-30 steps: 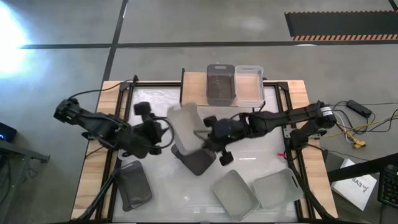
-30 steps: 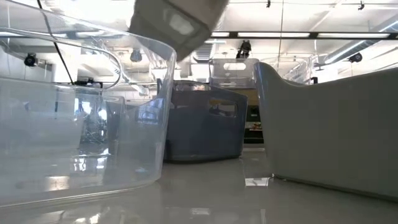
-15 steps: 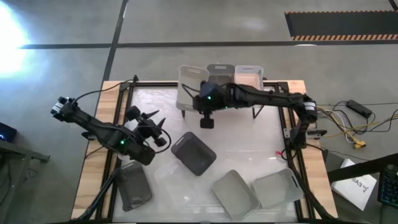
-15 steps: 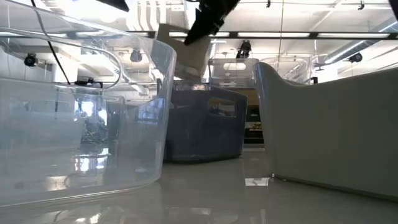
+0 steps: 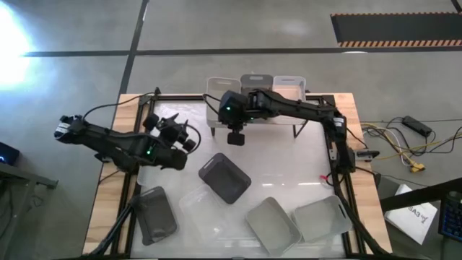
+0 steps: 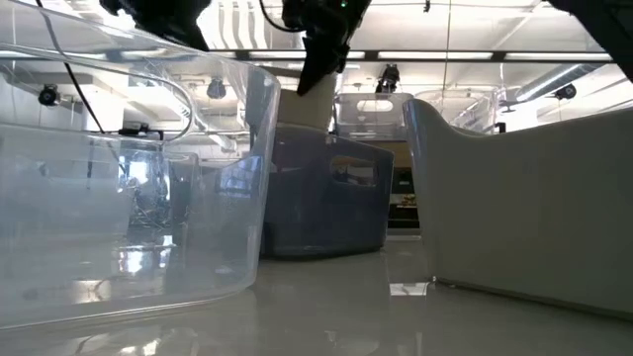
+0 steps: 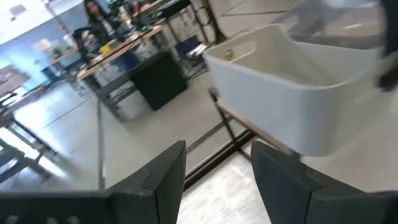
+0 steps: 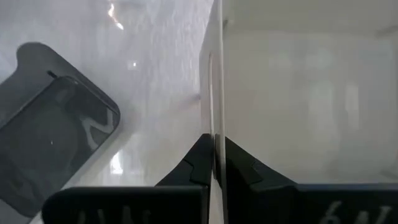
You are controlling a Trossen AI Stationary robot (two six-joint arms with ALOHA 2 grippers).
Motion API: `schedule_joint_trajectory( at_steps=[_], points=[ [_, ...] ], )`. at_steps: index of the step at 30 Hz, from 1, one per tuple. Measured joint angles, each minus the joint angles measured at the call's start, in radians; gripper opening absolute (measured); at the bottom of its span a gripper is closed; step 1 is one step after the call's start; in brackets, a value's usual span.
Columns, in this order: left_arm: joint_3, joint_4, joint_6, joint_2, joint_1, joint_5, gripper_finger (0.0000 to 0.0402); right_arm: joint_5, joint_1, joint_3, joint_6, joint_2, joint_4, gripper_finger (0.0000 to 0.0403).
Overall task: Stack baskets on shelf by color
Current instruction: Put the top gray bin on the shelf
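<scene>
My right gripper (image 5: 229, 110) is over the left end of the shelf (image 5: 303, 118), shut on a light grey basket (image 5: 216, 92). A dark grey basket (image 5: 254, 83) and a clear one (image 5: 290, 88) stand on the shelf beside it. In the left wrist view this light grey basket (image 7: 292, 102) shows above the shelf's wooden board (image 7: 249, 127). My left gripper (image 5: 185, 134) hangs open over the table's left part, short of the shelf, holding nothing. On the table lie two dark grey baskets (image 5: 224, 178) (image 5: 155, 215), a clear one (image 5: 203, 211) and two light grey ones (image 5: 273, 224) (image 5: 322, 217). My right gripper pinches the light grey basket's side wall at its rim (image 8: 217, 118), one finger (image 8: 200, 158) outside and one inside. The fingers come from above, pointing down. The basket sits upright at the shelf's left end; whether its bottom rests on the board I cannot tell.
The low view is filled by a clear basket (image 6: 129, 198) close on the left, a dark grey one (image 6: 326, 198) behind, and a light grey wall (image 6: 524, 208) on the right. Cables and a box lie on the floor right of the table.
My right gripper has carried the light grey basket from the table's middle slightly down and toward the far edge, turning it from tilted to upright over the shelf's left end. My left gripper has drawn away from the basket toward the table's left and far side.
</scene>
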Motion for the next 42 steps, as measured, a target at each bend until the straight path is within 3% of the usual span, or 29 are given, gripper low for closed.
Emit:
schedule_joint_trajectory(
  at_steps=[6,8,10,14,16,18,23,27,34,42],
  points=[
    [-0.052,0.067,0.032,-0.025,0.123,0.054,0.0153,0.0,0.0,0.073,0.014,0.026,-0.074,0.0008],
    [-0.075,0.17,0.124,-0.045,0.166,0.092,0.0138,0.0,0.0,0.078,0.023,0.023,-0.075,0.0008],
    [-0.116,0.376,0.293,-0.073,0.218,0.169,0.0118,0.0,0.0,0.078,0.024,0.019,-0.076,0.0008],
    [-0.247,0.914,0.601,-0.143,0.391,0.582,0.0067,-0.001,-0.001,0.078,0.049,0.014,-0.077,0.0008],
    [-0.301,1.056,0.623,-0.164,0.489,0.777,0.004,0.0,-0.002,0.078,0.049,0.014,-0.078,0.0008],
    [-0.335,1.122,0.625,-0.172,0.564,0.881,0.0015,0.0,-0.002,0.077,0.052,0.015,-0.078,0.0009],
    [-0.384,1.145,0.642,-0.136,0.665,0.919,0.001,0.0,-0.002,0.076,0.075,0.016,-0.078,0.0009],
    [-0.417,1.296,0.663,-0.049,0.707,1.008,0.0012,0.0,-0.002,0.076,0.082,0.02,-0.079,0.0009],
    [-0.397,1.526,0.663,0.145,0.715,1.089,0.0012,0.007,-0.002,0.075,0.104,0.021,-0.088,0.0009],
    [-0.383,1.567,0.679,0.238,0.715,1.103,0.0012,0.047,-0.002,0.074,0.069,0.021,-0.12,0.0009]
  ],
)
